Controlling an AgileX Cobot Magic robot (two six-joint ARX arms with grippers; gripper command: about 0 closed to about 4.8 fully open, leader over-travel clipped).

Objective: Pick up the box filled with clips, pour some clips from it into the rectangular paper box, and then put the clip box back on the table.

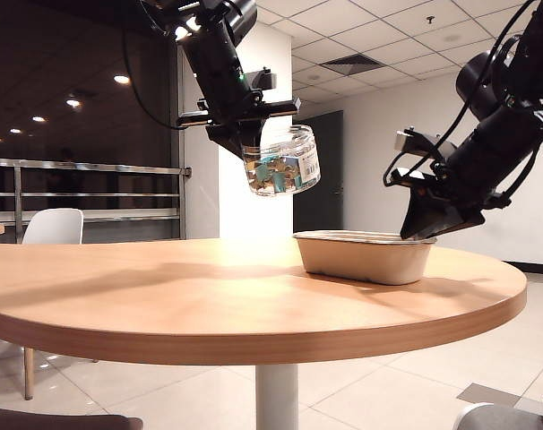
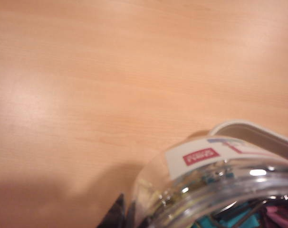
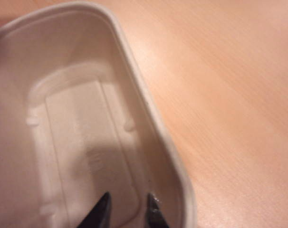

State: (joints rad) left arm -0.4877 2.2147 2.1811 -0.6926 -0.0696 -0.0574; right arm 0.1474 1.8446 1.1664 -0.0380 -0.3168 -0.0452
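The box filled with clips [image 1: 285, 161], a clear round jar with a white label, hangs tilted well above the table [image 1: 164, 287], left of the rectangular paper box [image 1: 366, 255]. My left gripper [image 1: 249, 143] is shut on it from above. Coloured clips [image 1: 276, 175] lie in its lower part. In the left wrist view the jar [image 2: 215, 175] fills the corner beside my left gripper [image 2: 127, 213], with teal and pink clips [image 2: 239, 218] and the paper box rim [image 2: 258, 130] beyond. My right gripper [image 1: 419, 228] dips into the paper box's right end. Its fingers [image 3: 127, 202] stand slightly apart inside the paper box [image 3: 134, 71], holding nothing.
The paper box sits near the right edge of the round table. A white chair [image 1: 52, 226] stands behind the table on the left, in front of a metal railing [image 1: 83, 166]. Bare wood [image 3: 229, 95] lies beside the box.
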